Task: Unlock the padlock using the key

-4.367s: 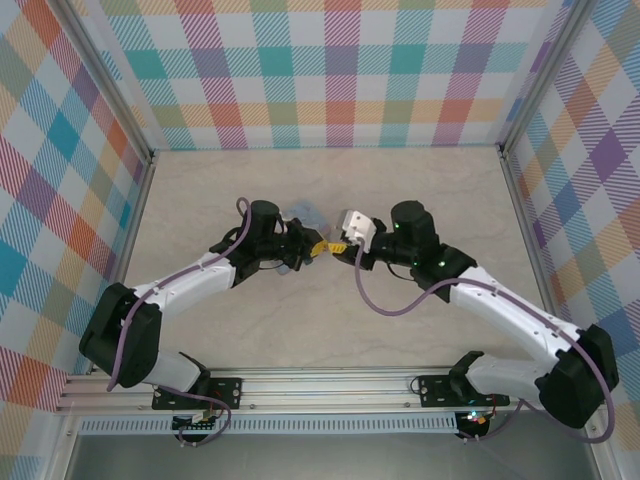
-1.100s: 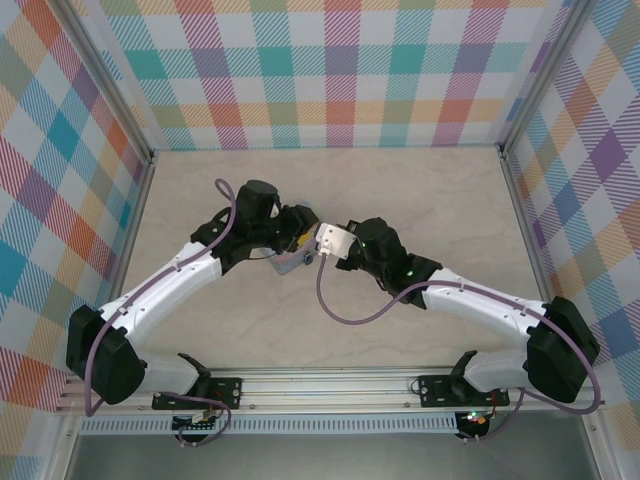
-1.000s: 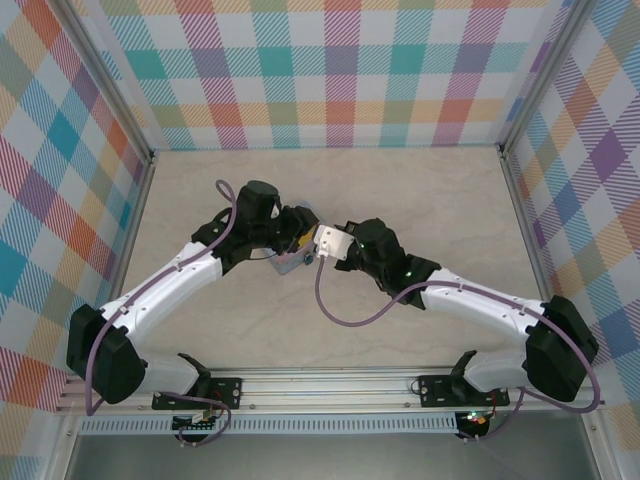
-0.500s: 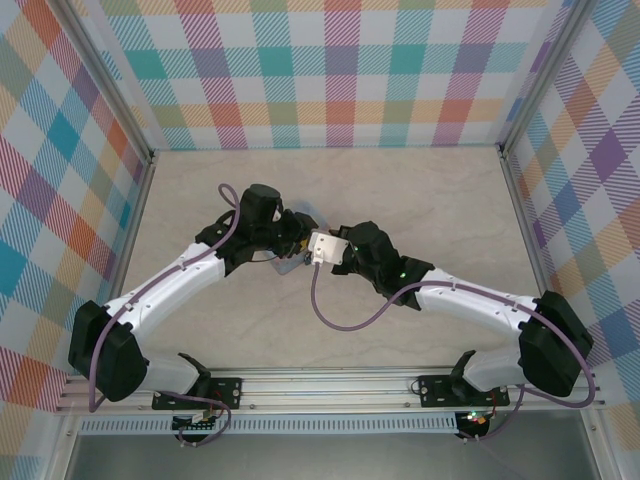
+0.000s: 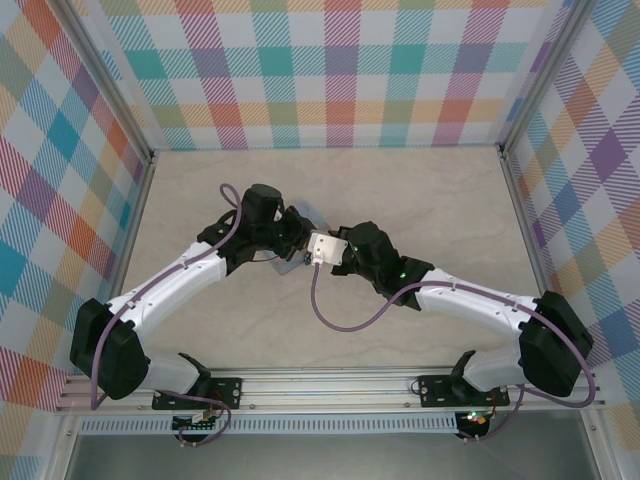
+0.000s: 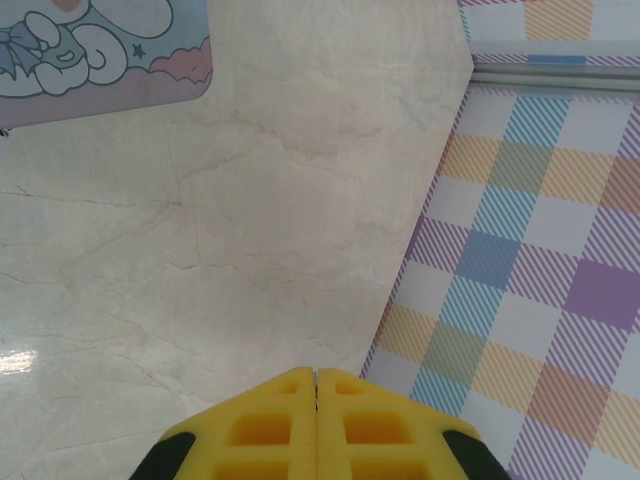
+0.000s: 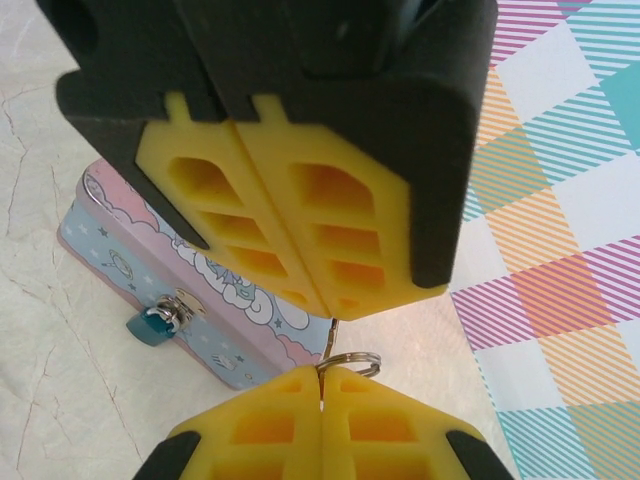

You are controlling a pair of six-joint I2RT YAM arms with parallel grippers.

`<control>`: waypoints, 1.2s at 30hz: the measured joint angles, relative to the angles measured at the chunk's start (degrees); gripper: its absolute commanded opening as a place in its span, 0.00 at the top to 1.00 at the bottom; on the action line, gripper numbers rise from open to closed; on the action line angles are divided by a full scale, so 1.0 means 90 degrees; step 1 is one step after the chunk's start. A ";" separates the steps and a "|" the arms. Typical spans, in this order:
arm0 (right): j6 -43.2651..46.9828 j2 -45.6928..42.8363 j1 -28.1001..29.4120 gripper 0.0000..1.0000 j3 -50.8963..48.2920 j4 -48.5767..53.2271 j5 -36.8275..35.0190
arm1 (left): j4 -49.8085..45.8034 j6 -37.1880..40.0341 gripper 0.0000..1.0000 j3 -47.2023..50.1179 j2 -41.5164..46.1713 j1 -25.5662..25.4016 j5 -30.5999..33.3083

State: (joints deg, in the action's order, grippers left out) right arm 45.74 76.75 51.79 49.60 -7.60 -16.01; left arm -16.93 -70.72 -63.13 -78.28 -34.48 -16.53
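Right wrist: ribbed yellow left hand [image 7: 333, 306] pinched shut; right hand [image 7: 321, 373] nips the wire-ringed key [image 7: 333, 338].

On the table [image 5: 420, 200], walls [image 5: 340, 70] stand at the left, right and back. The tin [image 5: 309, 213] lies just left of centre.

In the right wrist view, the left gripper [image 7: 330, 300] hangs at top centre. The right gripper [image 7: 320, 378] is at the bottom edge, right below it. A ring [image 7: 352, 353] sits between their tips. The tin lies at lower left, behind both grippers, and the padlock [image 7: 150, 328] hangs on its near side face.

In the left wrist view, the tin is in the upper left corner, and a wall runs down the right side.
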 measured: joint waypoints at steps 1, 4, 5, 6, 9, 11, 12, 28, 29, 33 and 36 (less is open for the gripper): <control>-0.0005 -0.0007 0.0000 0.98 0.0000 0.0000 0.0000 | 0.0017 -0.0002 1.00 0.0000 0.0000 0.0000 0.0002; -0.0085 -0.0053 0.0000 0.80 0.0000 0.0015 0.0002 | 0.0051 0.0058 1.00 0.0000 0.0002 0.0000 0.0002; -0.0121 -0.0085 0.0000 0.74 0.0000 0.0029 0.0024 | 0.0063 0.0104 1.00 0.0000 0.0002 -0.0005 0.0010; -0.0180 -0.0146 0.0000 0.66 -0.0002 0.0049 0.0063 | 0.0058 0.0155 1.00 0.0000 0.0002 -0.0007 0.0039; -0.0369 -0.0515 -0.0005 0.49 -0.0041 0.0158 0.0192 | 0.0070 0.0469 1.00 0.0000 0.0012 -0.0007 0.0192; -0.0571 -0.0872 -0.0070 0.39 -0.0126 0.0228 0.0308 | 0.0075 0.0850 1.00 0.0000 0.0053 -0.0017 0.0335; -0.0699 -0.1052 -0.0124 0.36 -0.0175 0.0291 0.0447 | 0.0087 0.1112 1.00 0.0000 0.0102 -0.0017 0.0425; -0.5503 -0.1761 -0.2446 0.36 -0.0831 -0.0954 0.5625 | 0.2263 0.5821 1.00 0.0697 0.1559 -0.0032 -0.0624; -0.5714 -0.1644 -0.2472 0.36 -0.0801 -0.1095 0.5875 | 0.2268 0.5918 1.00 0.0697 0.1559 -0.0032 -0.0741; -0.6521 -0.1263 -0.2603 0.37 -0.0617 -0.1707 0.6783 | 0.2293 0.6258 1.00 0.0697 0.1564 -0.0032 -0.1236; -0.6861 -0.1197 -0.2635 0.38 -0.0481 -0.2050 0.7159 | 0.2395 0.6397 1.00 0.0697 0.1586 -0.0032 -0.1508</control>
State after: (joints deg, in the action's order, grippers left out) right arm -16.01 65.98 28.08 45.28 -26.04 48.42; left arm 4.62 -13.15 -56.86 -64.01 -34.76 -30.11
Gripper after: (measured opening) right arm 0.627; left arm 0.050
